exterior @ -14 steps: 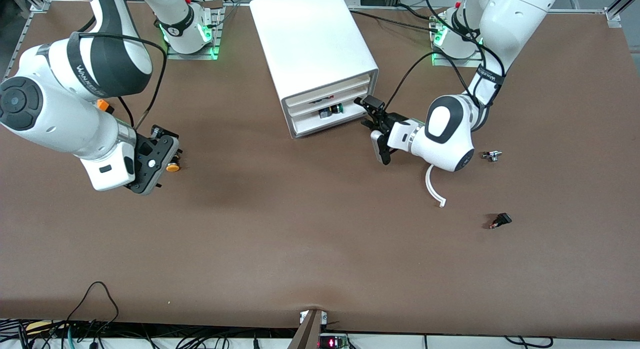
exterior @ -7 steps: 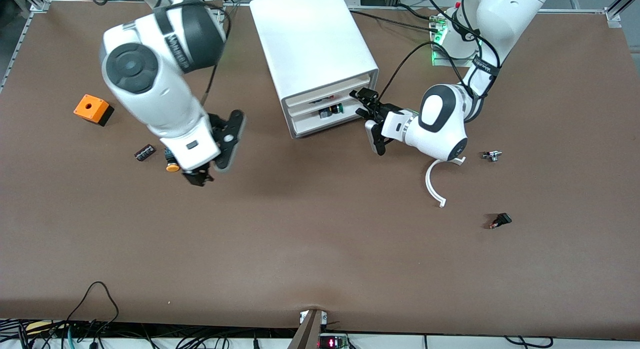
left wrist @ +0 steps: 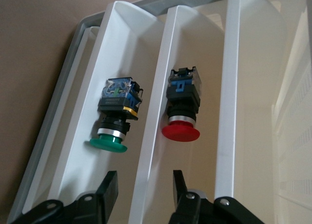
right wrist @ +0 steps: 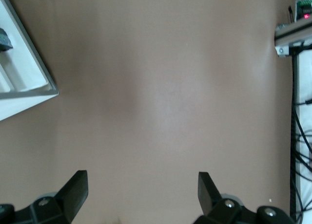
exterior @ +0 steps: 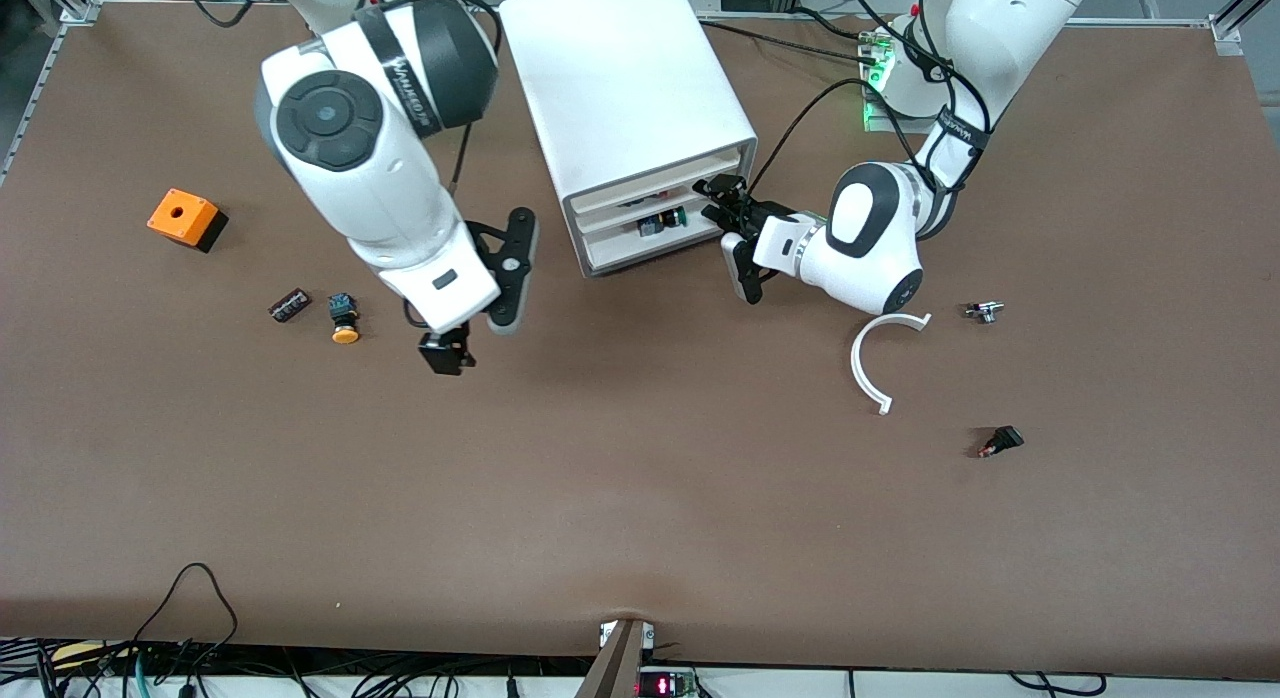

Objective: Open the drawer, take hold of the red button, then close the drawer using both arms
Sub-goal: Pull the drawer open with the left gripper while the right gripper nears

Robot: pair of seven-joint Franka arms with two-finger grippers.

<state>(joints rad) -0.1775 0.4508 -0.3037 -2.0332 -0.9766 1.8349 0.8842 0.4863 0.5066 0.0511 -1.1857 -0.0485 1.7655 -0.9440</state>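
Observation:
The white cabinet (exterior: 620, 78) stands at the table's robot side, its drawer fronts about level with its face. My left gripper (exterior: 720, 204) is at the drawer fronts. In the left wrist view it (left wrist: 144, 190) is open, and its fingers (left wrist: 109, 187) straddle the white front wall of the middle drawer (left wrist: 207, 48) without touching it. The red-capped button (left wrist: 181, 131) lies in that drawer. A green-capped button (left wrist: 114, 119) lies in the lowest drawer. My right gripper (exterior: 445, 353) is open and empty over bare table, toward the right arm's end from the cabinet; in its wrist view (right wrist: 141, 190) only brown table lies between the fingers.
An orange box (exterior: 183, 218), a small black part (exterior: 288, 305) and a yellow-capped button (exterior: 344, 320) lie toward the right arm's end. A white curved piece (exterior: 910, 321), a small metal part (exterior: 984, 311) and a black part (exterior: 1000, 441) lie toward the left arm's end.
My right arm has swung from its end of the table toward the cabinet, uncovering the orange box and the yellow-capped button. My left gripper has shifted a little at the drawer fronts.

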